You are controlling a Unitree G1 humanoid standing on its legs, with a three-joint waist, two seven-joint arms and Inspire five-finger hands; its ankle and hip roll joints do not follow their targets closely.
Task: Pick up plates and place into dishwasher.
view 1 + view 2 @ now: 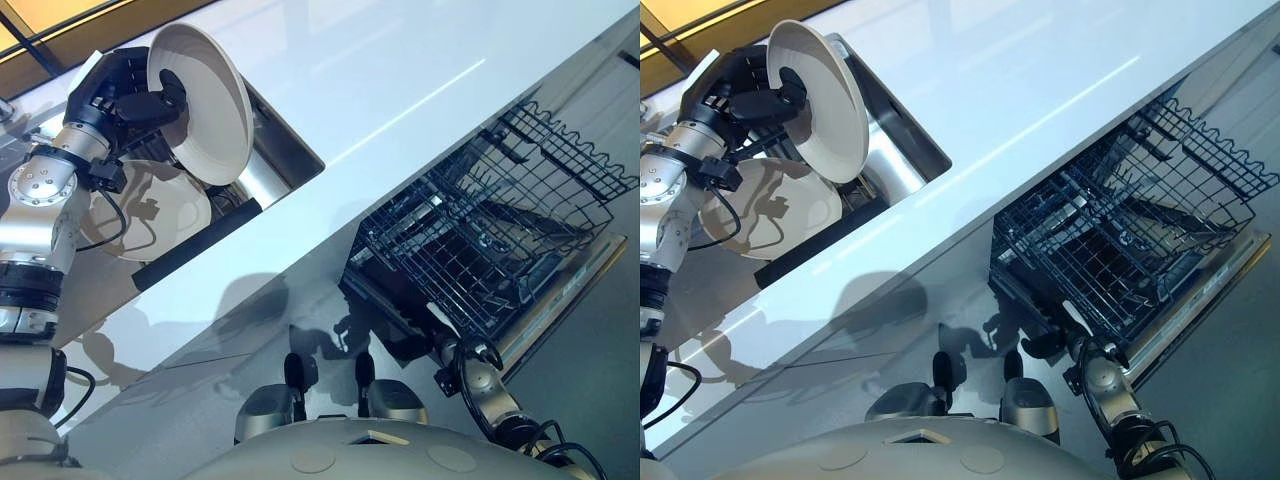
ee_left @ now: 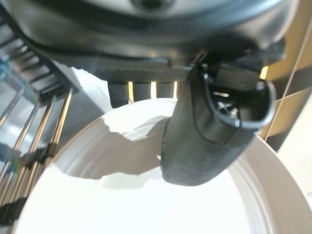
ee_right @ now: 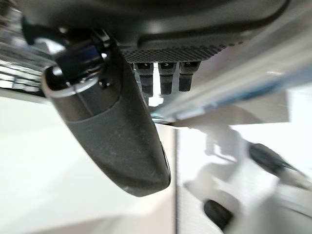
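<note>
- The left hand (image 1: 130, 95) holds a white plate (image 1: 205, 100) up on edge above the sink (image 1: 275, 150), thumb pressed on the plate's face and fingers curled behind its rim; the left wrist view shows the thumb (image 2: 209, 131) lying across the plate's inner face.
- A second plate (image 1: 770, 210) lies below it, in or beside the sink at the counter's (image 1: 420, 70) left end.
- The dishwasher (image 1: 560, 290) stands open well to the right, below the counter edge, with its wire rack (image 1: 490, 230) pulled out and apparently bare of plates.
- The right hand (image 3: 112, 126) hangs low by the rack's near corner; its fingers look straight and loose with nothing in them, though the close view makes that hard to be sure of.
- Step in hand, as I judge it: the pick is done and the carry to the rack is not yet begun.
- The next move likely calls for swinging the plate right and down across the counter edge, keeping it on edge so it can slide between the rack's tines, and holding the pinch firm, since only the thumb secures the front.
</note>
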